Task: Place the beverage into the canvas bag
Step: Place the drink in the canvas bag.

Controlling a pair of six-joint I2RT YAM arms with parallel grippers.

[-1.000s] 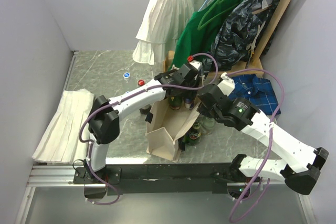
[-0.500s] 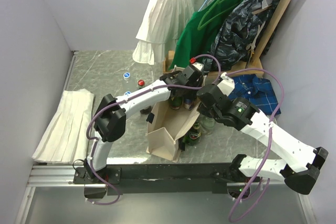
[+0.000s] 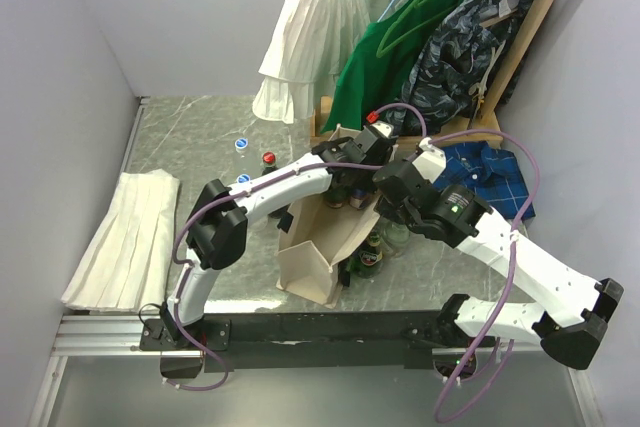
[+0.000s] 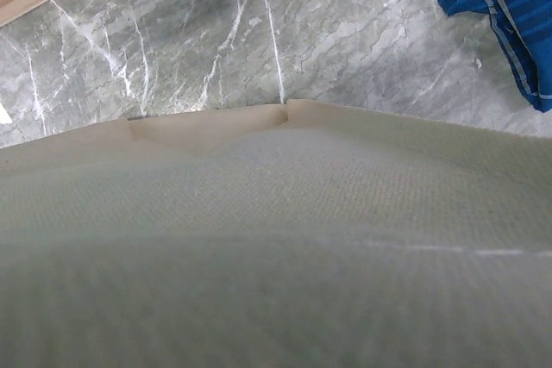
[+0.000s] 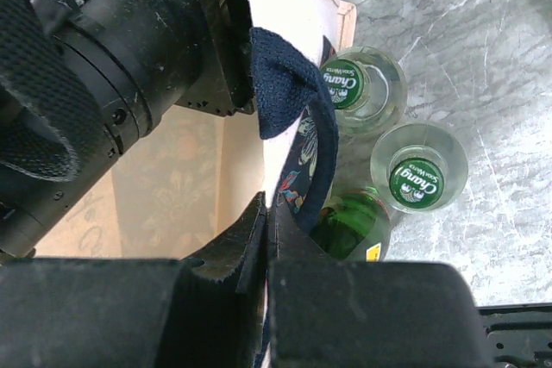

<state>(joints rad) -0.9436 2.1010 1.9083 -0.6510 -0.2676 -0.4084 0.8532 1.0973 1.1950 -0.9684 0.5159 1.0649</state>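
The cream canvas bag (image 3: 315,252) stands open between my arms. My right gripper (image 3: 383,195) is shut on its right rim; in the right wrist view the jaws (image 5: 269,213) pinch the canvas edge below the navy handle (image 5: 289,84). My left gripper (image 3: 348,169) is down inside the bag's far part. Canvas (image 4: 276,239) fills the left wrist view and hides its fingers. Two clear Chang bottles with green caps (image 5: 358,88) (image 5: 418,178) and a green bottle (image 5: 354,226) stand outside the bag's right side. More green bottles (image 3: 336,197) stand inside the bag.
A white folded cloth (image 3: 125,237) lies at the left. Small bottles with a red cap (image 3: 268,159) and a blue cap (image 3: 240,144) stand behind. Hanging clothes (image 3: 385,47) on a wooden rack line the back. A blue plaid shirt (image 3: 490,172) lies at the right.
My left arm has moved down a little, its gripper now deeper in the bag's far part. The right gripper has kept its hold and barely moved.
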